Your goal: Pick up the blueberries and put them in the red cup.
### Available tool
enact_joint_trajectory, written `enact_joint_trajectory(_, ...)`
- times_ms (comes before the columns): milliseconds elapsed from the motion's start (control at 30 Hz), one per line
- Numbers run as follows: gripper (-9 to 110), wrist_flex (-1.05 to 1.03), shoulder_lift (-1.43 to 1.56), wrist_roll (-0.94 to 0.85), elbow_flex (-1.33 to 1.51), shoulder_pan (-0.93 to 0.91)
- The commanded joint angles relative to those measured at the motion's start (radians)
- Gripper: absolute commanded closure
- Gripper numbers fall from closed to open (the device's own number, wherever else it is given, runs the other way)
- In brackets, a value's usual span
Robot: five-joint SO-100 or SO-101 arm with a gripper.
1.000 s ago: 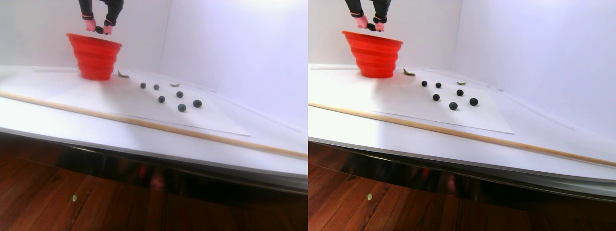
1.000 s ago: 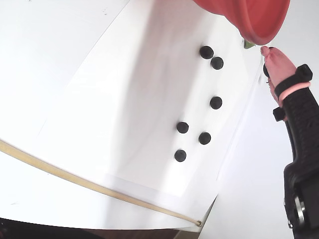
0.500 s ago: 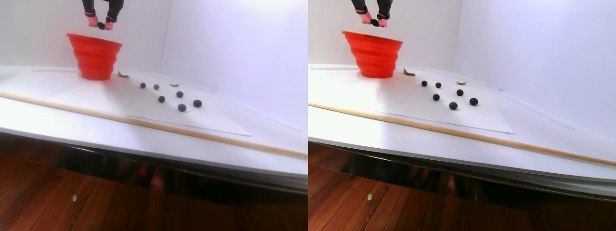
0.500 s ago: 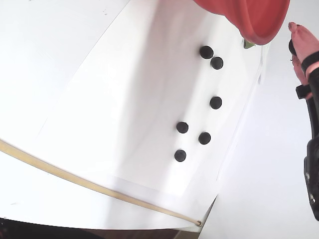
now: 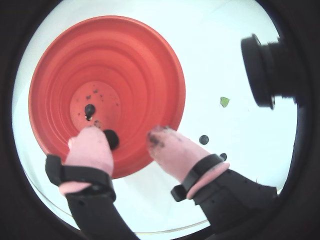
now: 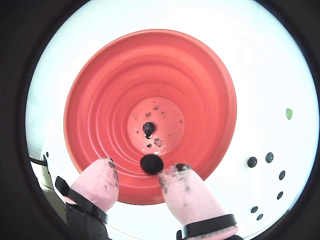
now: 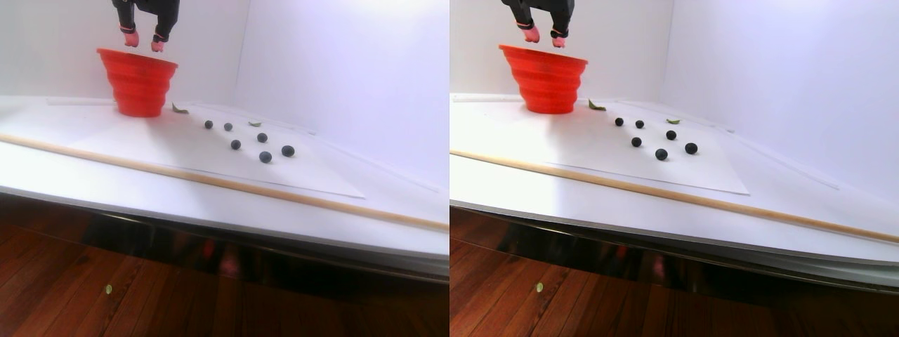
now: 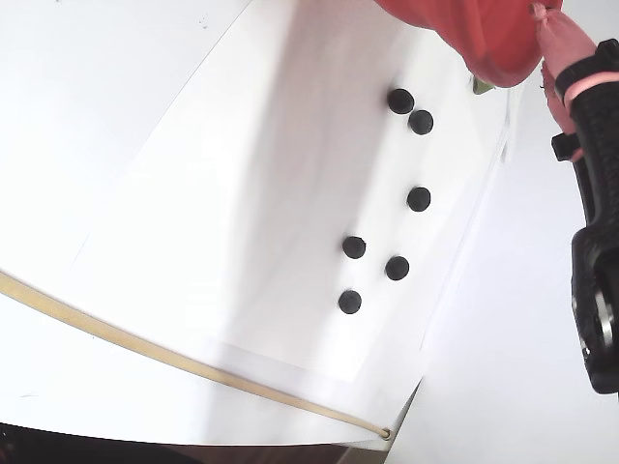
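Gripper [image 7: 144, 42] at upper left of the stereo pair view, above the red cup [image 7: 138, 82], pink fingertips [image 6: 102, 176] now spread apart where a second ago pinched on a berry. In both wrist views, one blueberry [image 6: 151, 163] loose between the tips over the cup's mouth, another dark berry [image 6: 148, 128] on the cup's floor. Six blueberries [image 8: 397, 268] unmoved on the white sheet [image 8: 242, 193], centre-right of the fixed view. Wooden rod [image 7: 211, 181] across the lower table, unchanged.
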State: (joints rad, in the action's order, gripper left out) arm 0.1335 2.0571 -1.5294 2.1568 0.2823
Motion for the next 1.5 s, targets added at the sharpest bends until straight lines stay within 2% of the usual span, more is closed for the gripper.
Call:
enact_joint_trajectory(0,83,0.025,0.034,0.002,-0.104,-0.015)
enact_joint_trajectory(1467,86,-0.095,0.189,-0.012,-0.037,-0.172)
